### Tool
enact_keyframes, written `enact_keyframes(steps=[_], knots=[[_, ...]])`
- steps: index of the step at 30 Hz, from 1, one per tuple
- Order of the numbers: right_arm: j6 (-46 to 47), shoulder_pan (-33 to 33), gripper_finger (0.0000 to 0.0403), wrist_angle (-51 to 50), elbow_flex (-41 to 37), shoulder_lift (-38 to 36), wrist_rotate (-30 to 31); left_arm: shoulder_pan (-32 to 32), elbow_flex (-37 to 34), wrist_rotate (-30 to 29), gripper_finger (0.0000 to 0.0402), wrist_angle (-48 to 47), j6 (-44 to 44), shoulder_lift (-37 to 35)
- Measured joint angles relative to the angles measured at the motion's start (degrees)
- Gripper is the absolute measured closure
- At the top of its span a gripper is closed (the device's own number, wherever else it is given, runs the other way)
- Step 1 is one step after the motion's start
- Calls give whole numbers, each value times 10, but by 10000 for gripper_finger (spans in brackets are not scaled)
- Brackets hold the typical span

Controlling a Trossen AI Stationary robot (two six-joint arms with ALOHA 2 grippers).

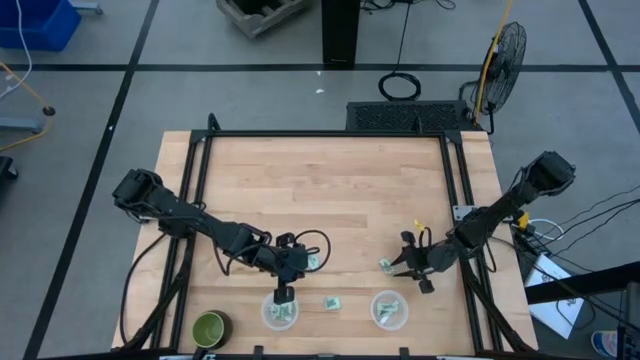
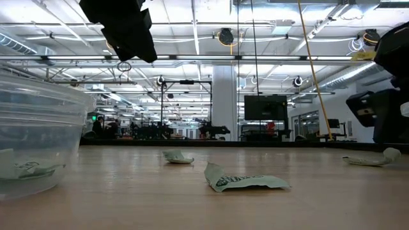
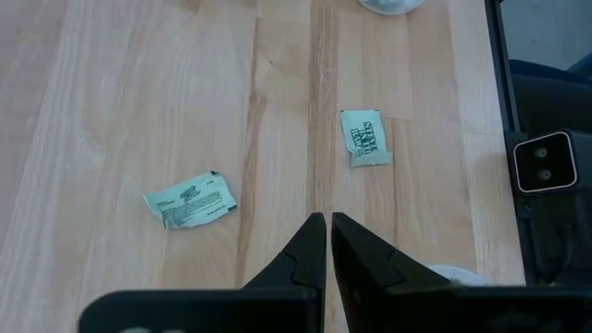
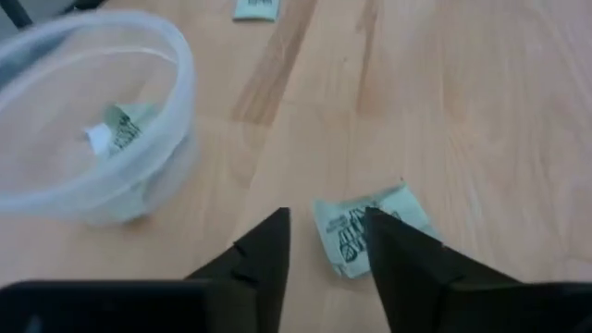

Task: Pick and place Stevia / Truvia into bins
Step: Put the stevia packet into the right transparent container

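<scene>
Three pale green Stevia packets lie flat on the wood: one beside my left gripper, one between the bins, one at my right gripper. The two translucent bins stand near the table's near edge, each with packets inside. My left gripper hovers shut by the left bin's far rim, holding nothing. My right gripper is open, low over its packet, with one finger on each side of the packet's end. My right gripper stands open over the packet's near end, coming slanting from the table's right. One finger hides the packet's edge. I cannot tell whether it touches the packet, which lies flat on the table.
A round green cup sits at the near left corner. A black frame runs along the table's far, left and right edges. The far half of the wooden table is bare. The right bin stands close beside my right gripper.
</scene>
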Motion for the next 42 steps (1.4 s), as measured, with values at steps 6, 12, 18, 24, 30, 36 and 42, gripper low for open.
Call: enact_keyframes(steps=[6, 12, 18, 24, 30, 36, 42], knots=[[0, 0, 233, 1, 0, 41, 0, 0, 0, 0, 376, 0, 0, 0], [-7, 0, 253, 44, 0, 82, 2, 0, 0, 0, 376, 0, 4, 0], [-7, 0, 321, 55, 1, 94, 2, 0, 0, 0, 376, 0, 4, 0], [1, -1, 381, 93, 0, 95, 32, 0, 0, 0, 376, 0, 3, 0], [6, -1, 401, 99, 0, 95, 31, 0, 0, 0, 376, 0, 3, 0], [2, -1, 402, 108, 0, 93, 31, 0, 0, 0, 376, 0, 2, 0], [1, -1, 402, 119, 0, 93, 31, 0, 0, 0, 376, 0, 2, 0]])
